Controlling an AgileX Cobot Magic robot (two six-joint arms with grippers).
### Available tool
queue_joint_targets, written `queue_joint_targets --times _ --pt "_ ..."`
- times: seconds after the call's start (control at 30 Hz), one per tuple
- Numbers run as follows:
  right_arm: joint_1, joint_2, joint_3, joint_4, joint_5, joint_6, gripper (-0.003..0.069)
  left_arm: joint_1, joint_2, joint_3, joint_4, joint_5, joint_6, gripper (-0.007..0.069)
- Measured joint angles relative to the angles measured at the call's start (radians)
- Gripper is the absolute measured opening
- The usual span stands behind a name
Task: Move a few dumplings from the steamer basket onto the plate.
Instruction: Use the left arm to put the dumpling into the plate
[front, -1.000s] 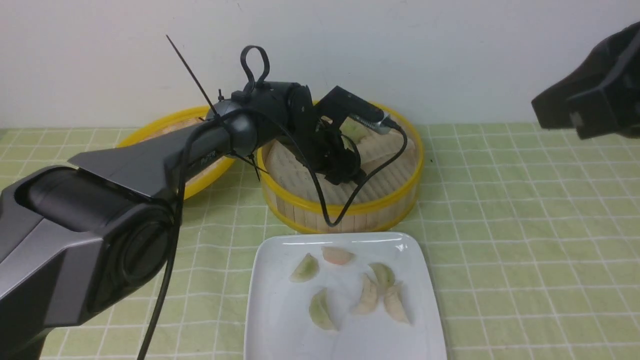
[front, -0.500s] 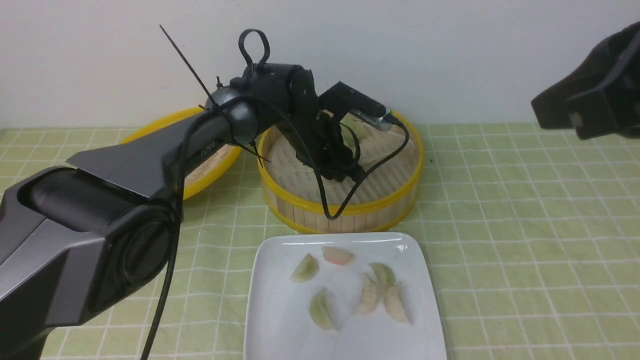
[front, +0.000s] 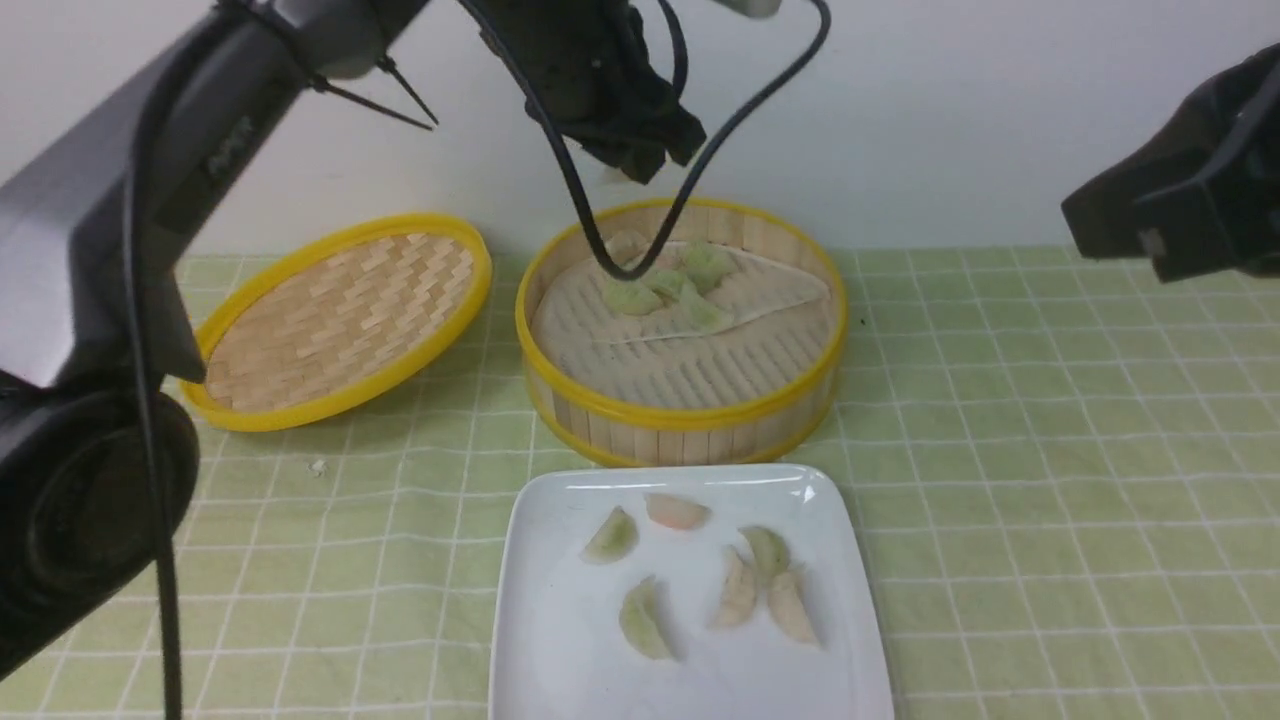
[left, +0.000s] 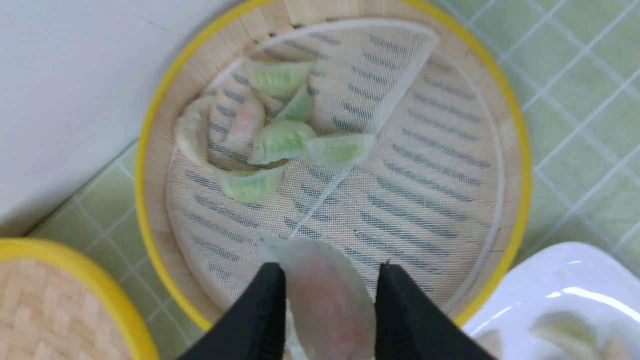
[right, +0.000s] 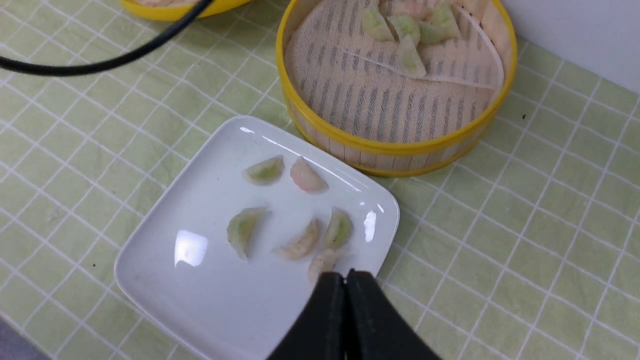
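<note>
left gripper (left: 331, 285) clamps a dumpling (left: 330, 300) above the basket (front: 690, 415), presumably to clear its rim. right gripper (right: 345, 280) is closed.

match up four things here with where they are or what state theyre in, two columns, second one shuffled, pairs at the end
1. left pincer
2. right pincer
3. woven lid
4. white plate

A. in front of the steamer basket, with six dumplings on it
B. shut, with nothing in its grip
C. closed on a pinkish dumpling
D. left of the steamer basket

Pairs: 1-C, 2-B, 3-D, 4-A
</note>
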Motion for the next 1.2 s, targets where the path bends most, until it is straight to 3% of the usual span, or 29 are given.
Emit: queue_joint_targets --times 0.2,0.4,0.53,0.63,0.87,1.0,1.07,1.2 --pt "0.0 0.0 0.0 -0.006 0.0 -0.003 -0.0015 0.0 -0.186 0.184 -0.022 0.0 -0.08 0.0206" --pt "0.0 0.0 0.0 -0.007 0.0 -0.003 -0.0015 0.0 -0.483 0.745 -0.141 -0.001 -0.086 0.0206" --pt "0.0 0.0 0.0 -0.007 0.0 -0.003 -0.0015 -0.012 -0.524 0.967 -0.189 -0.005 -0.081 0.0206" --pt "0.0 0.0 0.0 -0.006 0.0 -0.003 -0.0015 -0.052 -0.519 1.164 -0.234 -0.113 -0.044 0.0205" --pt "0.0 0.0 0.0 -0.002 0.0 -0.004 -0.0015 -0.14 -0.432 1.26 -0.263 -0.396 0.071 0.0204" --pt "0.0 0.0 0.0 -0.003 0.0 -0.004 -0.0015 -0.15 -0.395 1.26 -0.269 -0.444 0.079 0.021" --pt "0.0 0.0 0.0 -0.008 0.0 -0.004 -0.0015 -0.15 -0.376 1.26 -0.269 -0.463 0.079 0.026" --pt "0.0 0.0 0.0 -0.051 0.0 -0.004 -0.0015 -0.15 -0.365 1.26 -0.269 -0.47 0.079 0.0471"
